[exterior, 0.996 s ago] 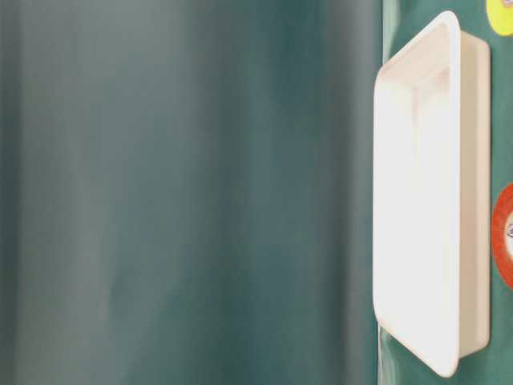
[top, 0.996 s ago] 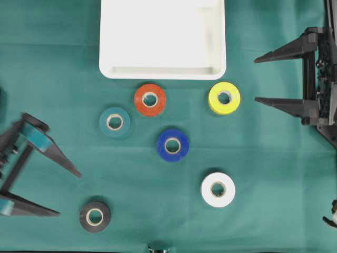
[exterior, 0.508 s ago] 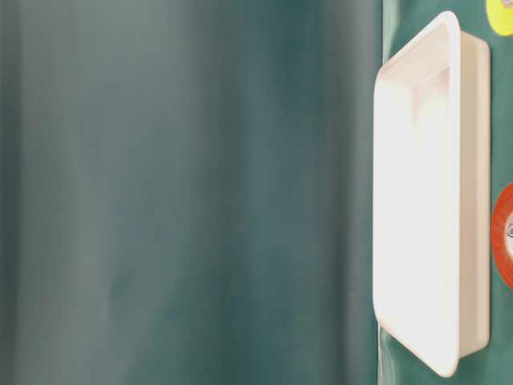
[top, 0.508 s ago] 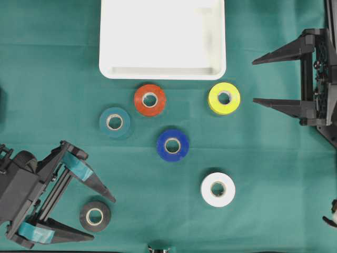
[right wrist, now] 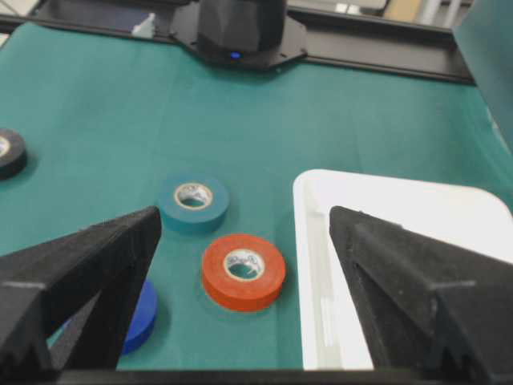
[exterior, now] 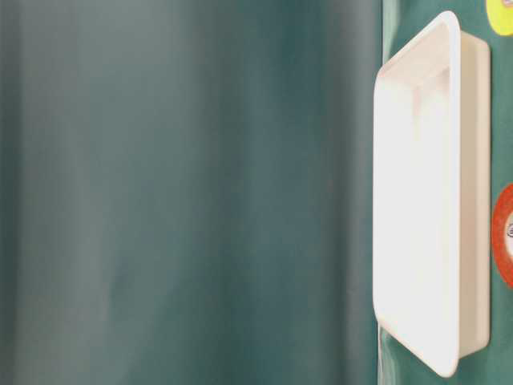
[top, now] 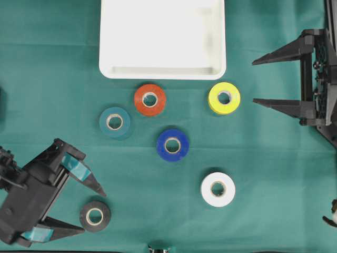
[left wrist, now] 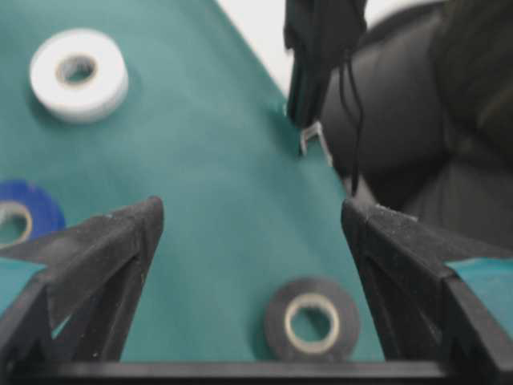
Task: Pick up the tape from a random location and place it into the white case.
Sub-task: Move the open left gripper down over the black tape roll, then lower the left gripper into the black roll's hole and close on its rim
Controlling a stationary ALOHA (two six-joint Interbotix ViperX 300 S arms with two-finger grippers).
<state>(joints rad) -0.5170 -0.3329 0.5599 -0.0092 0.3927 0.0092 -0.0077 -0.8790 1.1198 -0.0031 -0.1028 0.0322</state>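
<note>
Several tape rolls lie flat on the green cloth: black, teal, orange, blue, yellow and white. The white case sits at the top middle with nothing in it. My left gripper hangs open over the black roll, which lies between the fingers, nearer the right one, untouched. My right gripper stands open at the right edge, level with the yellow roll and apart from it. It looks toward the orange roll and the case.
The table's front edge runs just below the black roll, with a dark fixture past it. The table-level view shows the case's side and slivers of the orange and yellow rolls. Green cloth covers the table.
My left gripper swung in from the left edge to the black roll, then eased slightly back up-left, staying open. The right arm and all rolls stayed put.
</note>
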